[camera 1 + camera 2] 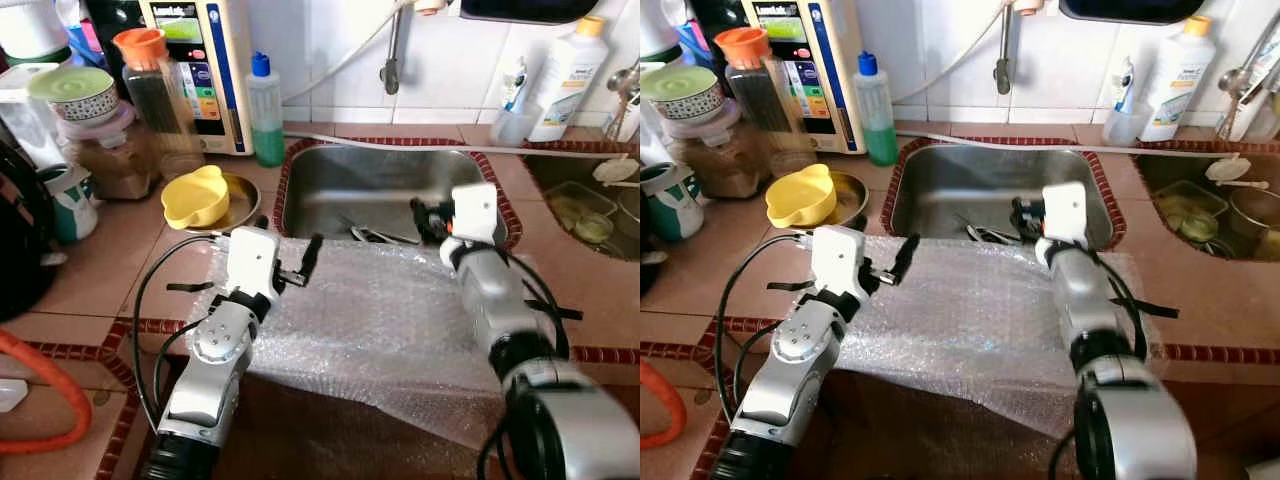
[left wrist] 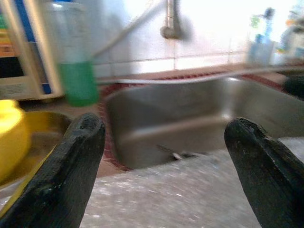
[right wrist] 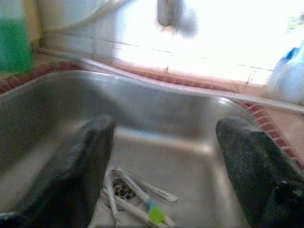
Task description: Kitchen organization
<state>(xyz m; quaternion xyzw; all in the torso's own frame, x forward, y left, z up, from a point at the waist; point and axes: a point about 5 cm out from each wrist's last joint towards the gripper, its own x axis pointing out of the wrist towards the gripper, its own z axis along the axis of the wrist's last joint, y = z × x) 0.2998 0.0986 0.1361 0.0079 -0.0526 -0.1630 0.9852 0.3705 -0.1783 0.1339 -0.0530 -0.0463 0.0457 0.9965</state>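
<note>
Hovering over the sheet of bubble wrap (image 1: 370, 320) spread on the tiled desk (image 1: 130, 270) before the sink (image 1: 385, 180), the left end effector (image 1: 290, 262) had its fingers spread apart and empty, while the right end effector (image 1: 428, 215) hung at the sink's near rim, fingers likewise apart, above the cutlery (image 3: 135, 194) lying around the drain. To lift those pieces well, I judged it should drop straight down and close on one handle rather than the tangle. No label on the bottles could be read.
</note>
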